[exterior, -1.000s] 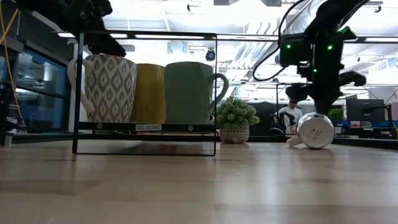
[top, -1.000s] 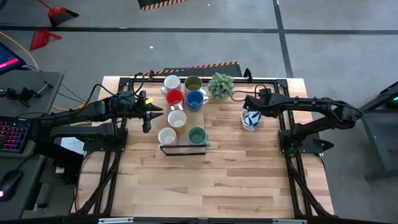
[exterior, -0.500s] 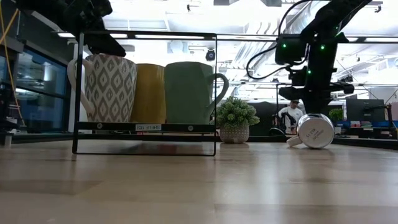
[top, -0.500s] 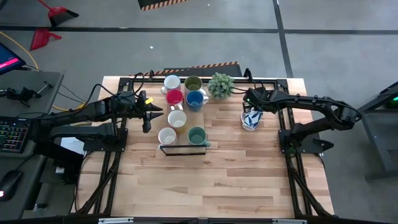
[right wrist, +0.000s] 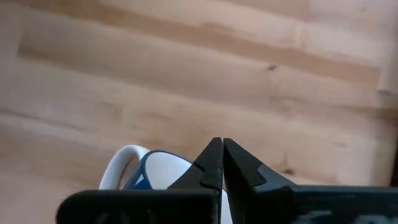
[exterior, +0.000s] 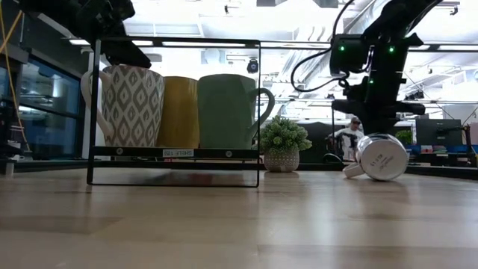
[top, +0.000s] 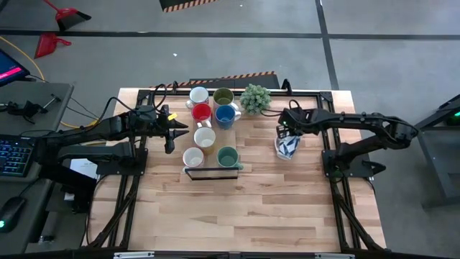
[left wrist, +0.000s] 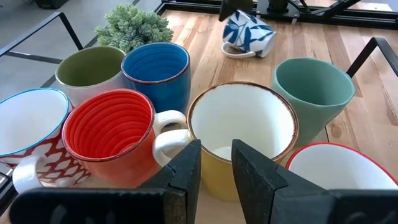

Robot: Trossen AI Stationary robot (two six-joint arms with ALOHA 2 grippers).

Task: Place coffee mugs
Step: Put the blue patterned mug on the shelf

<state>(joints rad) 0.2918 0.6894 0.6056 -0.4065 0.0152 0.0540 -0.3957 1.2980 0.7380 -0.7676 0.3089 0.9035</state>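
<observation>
1. Blue-and-white patterned mug lies on its side on the desk, well to the right of the rack. Your right claw sits just above it with its fingers pressed together and nothing between them. From the right wrist view the closed tips hang over the mug's wall by the handle, so I judge you are nudging or tipping it, not gripping it.

2. Seven other mugs cluster at the rack. The white patterned mug, the yellow mug and the teal mug stand inside the frame. The red mug, blue mug, olive mug and another white mug stand just behind it, beside the plant.

3. Your left claw hovers at the rack's left side, aimed at the yellow mug's rim. Its fingers stand narrowly apart and hold nothing, so it looks to be waiting.

4. Every mug whose inside you can see is empty.

5. Standing mugs sit mouth up and close together. The fallen one likely needs righting before it can join them.
</observation>
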